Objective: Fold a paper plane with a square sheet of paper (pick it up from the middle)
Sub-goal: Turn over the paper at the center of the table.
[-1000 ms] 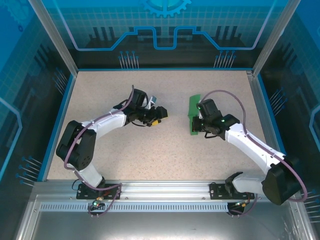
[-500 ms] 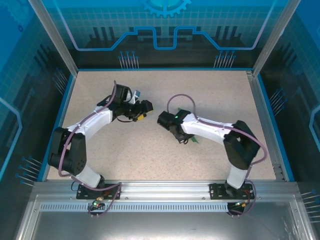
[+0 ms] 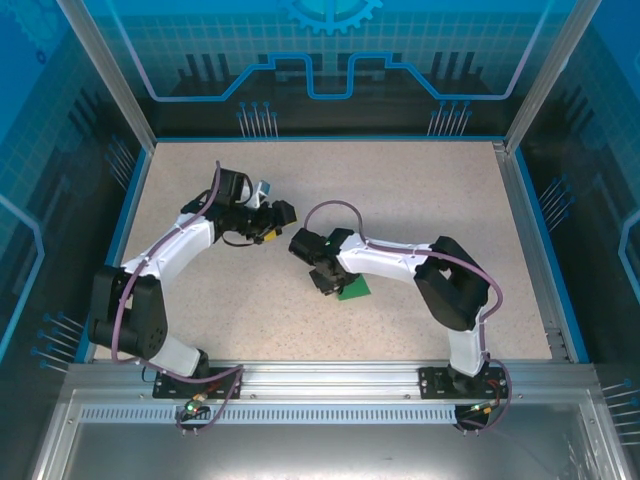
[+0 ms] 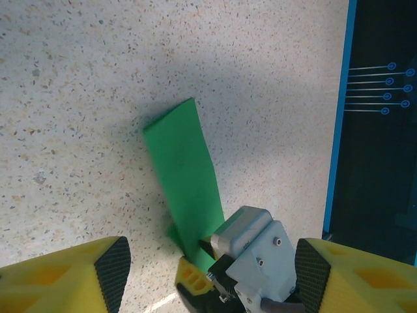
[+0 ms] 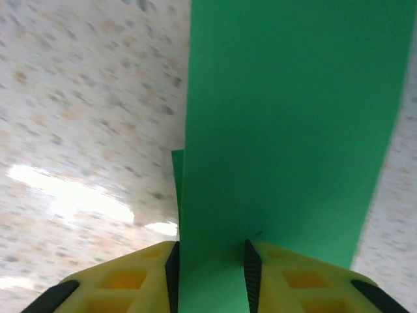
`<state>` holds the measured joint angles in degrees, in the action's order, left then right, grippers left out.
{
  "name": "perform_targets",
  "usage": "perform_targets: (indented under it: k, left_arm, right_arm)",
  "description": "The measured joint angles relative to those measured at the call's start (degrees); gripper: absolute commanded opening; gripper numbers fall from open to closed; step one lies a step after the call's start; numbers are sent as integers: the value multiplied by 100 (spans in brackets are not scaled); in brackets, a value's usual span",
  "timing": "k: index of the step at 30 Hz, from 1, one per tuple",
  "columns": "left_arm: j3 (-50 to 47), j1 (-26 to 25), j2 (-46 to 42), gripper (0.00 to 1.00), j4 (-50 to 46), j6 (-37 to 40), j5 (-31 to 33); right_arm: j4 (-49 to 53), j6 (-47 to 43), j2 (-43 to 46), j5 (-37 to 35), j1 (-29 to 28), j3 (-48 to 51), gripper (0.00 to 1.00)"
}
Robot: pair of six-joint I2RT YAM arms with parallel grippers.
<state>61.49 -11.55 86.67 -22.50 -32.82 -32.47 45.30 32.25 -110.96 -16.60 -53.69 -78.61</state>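
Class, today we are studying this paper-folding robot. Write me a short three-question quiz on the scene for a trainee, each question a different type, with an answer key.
1. True or false: the left gripper is shut on the green paper.
2. Which gripper has the paper between its fingers? A) left gripper B) right gripper C) both
3. Fill in: seen from the right wrist, the fingers on either side of the paper are ___ in colour.
Key: 1 false, its jaws stand wide apart with nothing between them; 2 B; 3 yellow.
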Motion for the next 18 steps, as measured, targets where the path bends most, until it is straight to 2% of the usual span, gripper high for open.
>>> perform_targets:
  k: [2, 5, 9, 13, 18]
  left_arm:
    - [-48, 0, -28, 71, 0, 2, 0]
    - [-160, 0, -83, 71, -24, 2, 0]
    - [-330, -2, -160, 71, -37, 0, 0]
    - [-468, -48, -170, 69, -28, -17, -17]
    - [-597, -610, -170, 61, 26, -63, 98]
  right_arm:
    - [-350, 31, 17, 306, 20, 98, 46]
    - [-1005, 111, 179, 828, 96, 560, 50]
    - [-1517, 181, 697, 1419, 385, 1215, 49]
    - [-1840, 184, 1486, 1696, 796, 1746, 48]
    - [-2050, 133, 2365, 1923, 1491, 2389, 48]
